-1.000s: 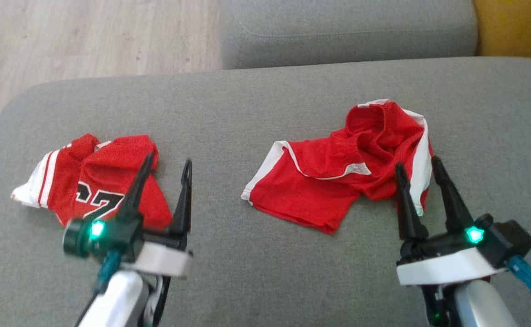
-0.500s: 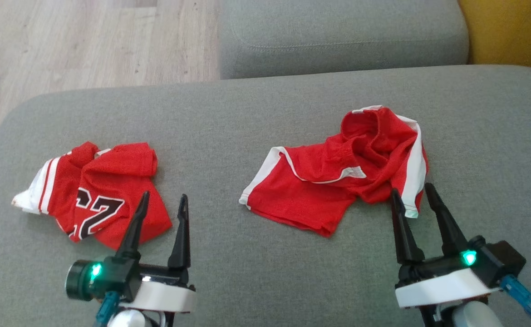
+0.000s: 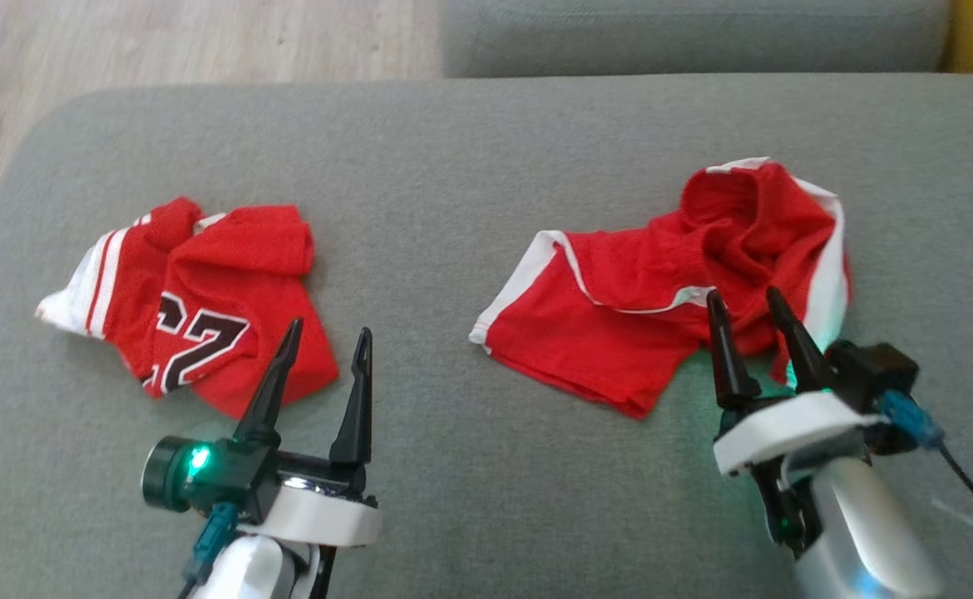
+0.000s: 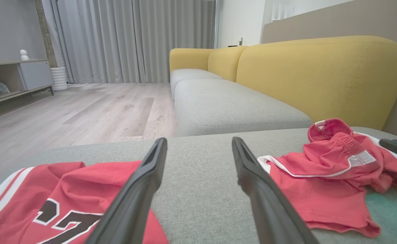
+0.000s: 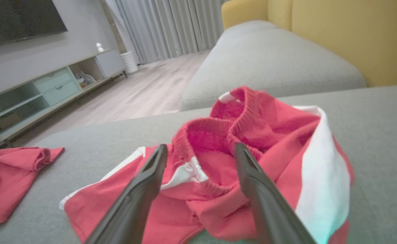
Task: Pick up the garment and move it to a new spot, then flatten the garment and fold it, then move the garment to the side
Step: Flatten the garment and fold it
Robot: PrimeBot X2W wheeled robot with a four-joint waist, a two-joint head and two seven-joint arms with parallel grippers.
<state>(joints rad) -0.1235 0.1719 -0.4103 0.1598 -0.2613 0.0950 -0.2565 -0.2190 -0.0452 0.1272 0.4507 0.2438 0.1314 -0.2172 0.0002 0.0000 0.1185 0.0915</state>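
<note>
Head view of a grey sofa seat (image 3: 453, 208) that carries two red garments. The shorts (image 3: 619, 333), red with white side stripes, lie crumpled on the right half of the seat, with one leg spread flat towards the middle and the elastic waistband bunched up at the far right. A red jersey (image 3: 229, 283) with a dark number lies well apart on the left half. The right gripper (image 3: 743, 294) has its fingers spread wide and empty, and their tips stand over the bunched waistband end of the shorts; contact cannot be judged. The left gripper (image 3: 328, 329), likewise spread and empty, points past the jersey's near right corner. A wooden floor (image 3: 162, 42) lies beyond the seat.
</note>
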